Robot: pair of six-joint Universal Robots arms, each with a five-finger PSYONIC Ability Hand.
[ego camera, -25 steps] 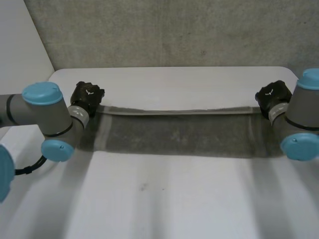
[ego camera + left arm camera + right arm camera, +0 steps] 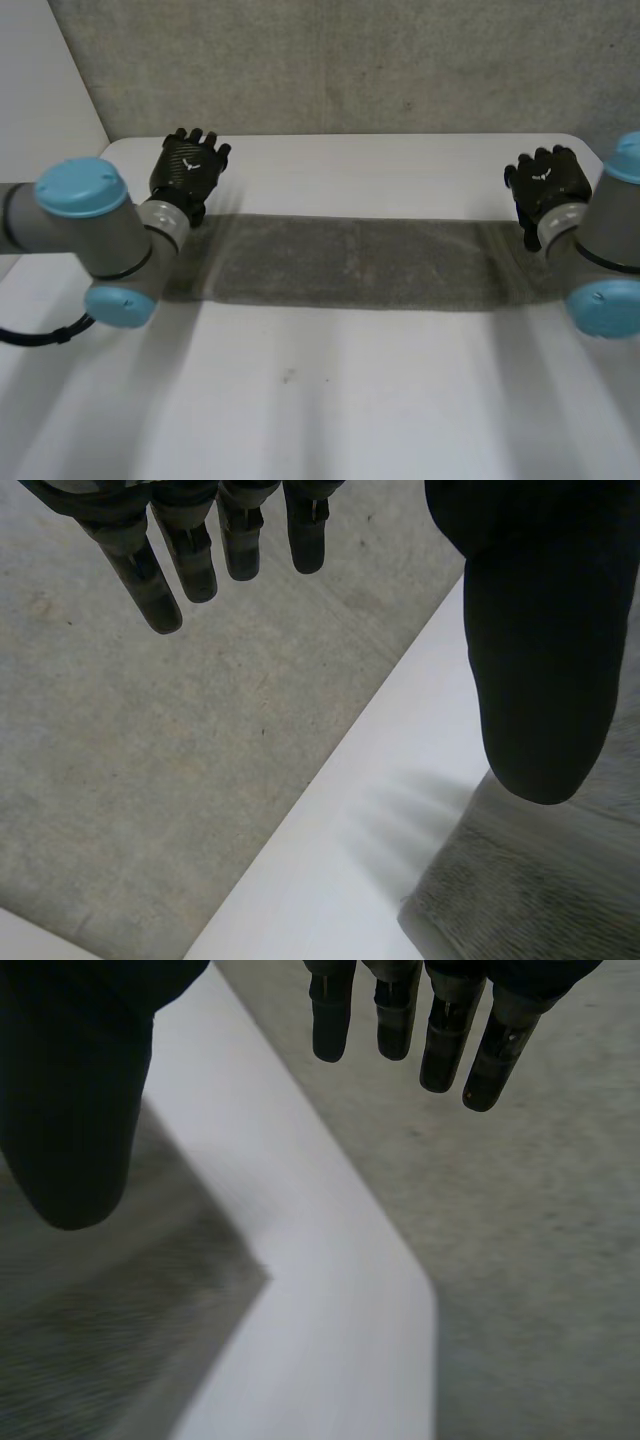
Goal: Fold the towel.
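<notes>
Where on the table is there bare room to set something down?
Largest free patch: the white table on the near side of the towel. A narrower bare strip lies between the towel's far edge and the table's back edge. Crowded at both towel ends, by the left hand and right hand.

Head view looks down from behind; wrist views peer close past their fingers [image 2: 150,585] — all share the towel's [image 2: 350,262] corners.
</notes>
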